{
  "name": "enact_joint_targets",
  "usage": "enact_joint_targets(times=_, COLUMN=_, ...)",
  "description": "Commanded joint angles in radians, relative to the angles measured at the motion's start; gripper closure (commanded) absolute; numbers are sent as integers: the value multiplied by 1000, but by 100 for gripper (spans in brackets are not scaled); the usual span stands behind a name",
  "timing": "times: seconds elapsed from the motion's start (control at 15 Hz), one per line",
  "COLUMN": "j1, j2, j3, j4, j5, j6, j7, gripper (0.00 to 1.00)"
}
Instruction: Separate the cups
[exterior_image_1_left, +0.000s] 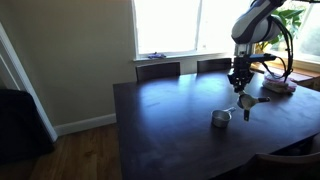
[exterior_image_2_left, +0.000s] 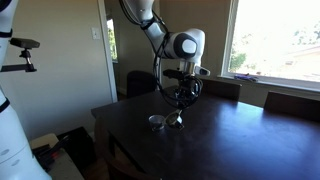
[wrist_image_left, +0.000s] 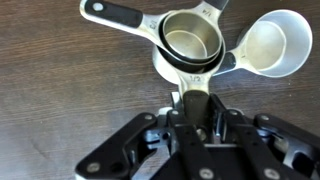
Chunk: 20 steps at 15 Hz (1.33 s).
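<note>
One gripper (wrist_image_left: 197, 105) hangs over a dark table (exterior_image_1_left: 170, 135), its jaws drawn close together and seemingly pinching the end of a flat handle (wrist_image_left: 180, 97). The cups (wrist_image_left: 190, 45) lie just ahead of the fingertips: a nested stack showing three rims, exact count unclear, and one lone cup (wrist_image_left: 270, 45) apart from it on the table. The handles fan out. One with a dark grip runs toward the upper left of the wrist view, one toward the top edge, and one straight back into the jaws. Both exterior views show two silver shapes beneath the arm.
</note>
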Motion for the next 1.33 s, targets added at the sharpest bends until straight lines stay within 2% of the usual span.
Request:
enact_joint_targets(times=0.0, j1=-12, j2=59, j3=-6, j4=20, j5=3, j6=-19, j7=-13, gripper=87)
enact_joint_targets(times=0.27, j1=-13, j2=144, j3=-10, j4=61, j5=-3, j6=-25, j7=0, gripper=88)
enact_joint_targets(times=0.4, j1=-12, j2=171, j3=-12, j4=81, j5=-7, j6=-22, j7=2, gripper=96)
enact_joint_targets(times=0.53, j1=-11, j2=185, j3=-14, j4=99, j5=-11, j6=-17, j7=1, gripper=92)
enact_joint_targets(times=0.8, j1=-23, j2=189, j3=-8, j4=123, j5=-2, j6=-13, j7=-24, gripper=91)
enact_joint_targets(times=0.93, j1=-54, j2=172, j3=25, j4=112, j5=19, j6=12, j7=-127, gripper=91)
enact_joint_targets(times=1.27, j1=-149, j2=172, j3=117, j4=139, j5=91, j6=-61, j7=-446, gripper=91)
